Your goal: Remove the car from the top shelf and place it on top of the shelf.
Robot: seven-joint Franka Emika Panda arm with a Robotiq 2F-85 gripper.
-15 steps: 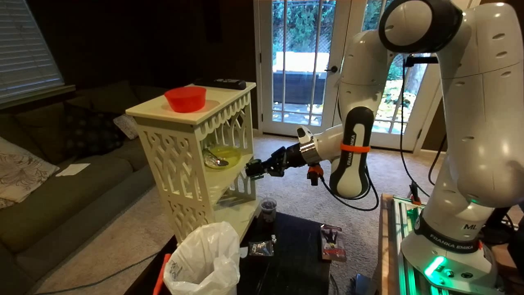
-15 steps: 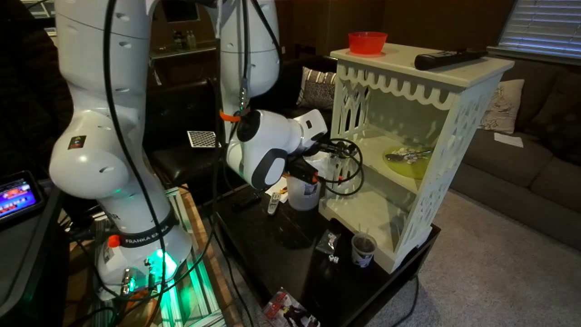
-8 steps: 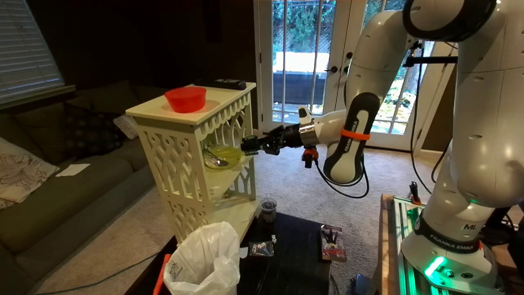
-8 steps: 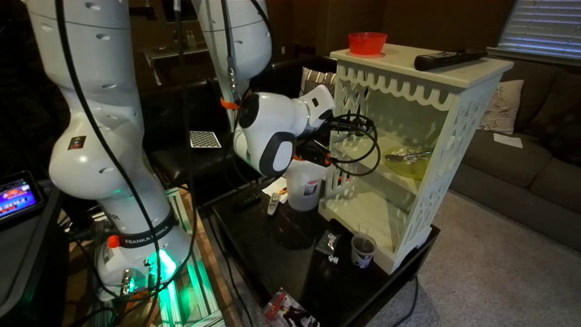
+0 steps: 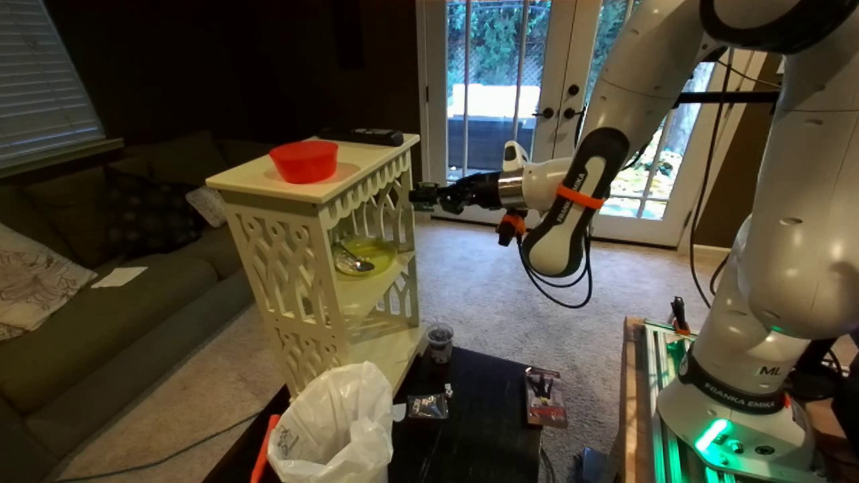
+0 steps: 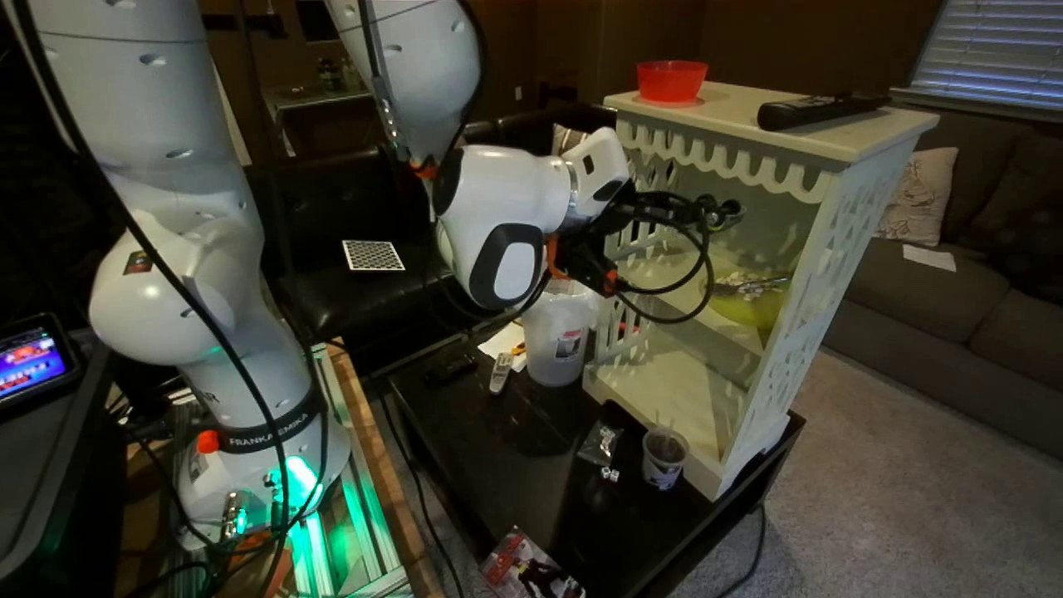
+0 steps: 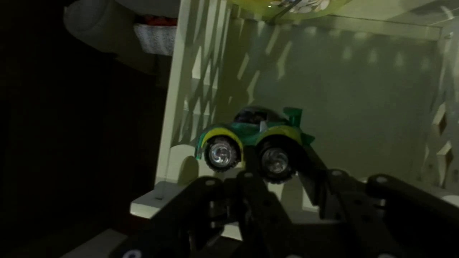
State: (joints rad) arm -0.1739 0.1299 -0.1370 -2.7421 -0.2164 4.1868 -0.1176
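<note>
The cream-white shelf (image 5: 251, 176) shows in both exterior views (image 6: 818, 143), with its lattice side and scalloped trim under the top. My gripper (image 5: 423, 196) is at the opening of the upper compartment, lower than the shelf top; it also shows in an exterior view (image 6: 727, 213). In the wrist view my gripper (image 7: 278, 154) is shut on a green toy car (image 7: 247, 132) with yellow fenders and black wheels. The fingers hold it around the rear wheel. The car is off the shelf board. In the exterior views it is too small and dark to make out clearly.
A red bowl (image 5: 305, 163) and a black remote (image 6: 818, 110) are on the shelf top. A yellow-green plate (image 6: 751, 307) with a spoon sits on the inner shelf. A lined trash bin (image 5: 335, 429) and a cup (image 6: 664, 458) stand on the black table (image 6: 531, 448).
My gripper has risen steadily from near the inner board to just under the shelf top's level, moving toward the remote's side. The bowl, remote and plate have stayed put.
</note>
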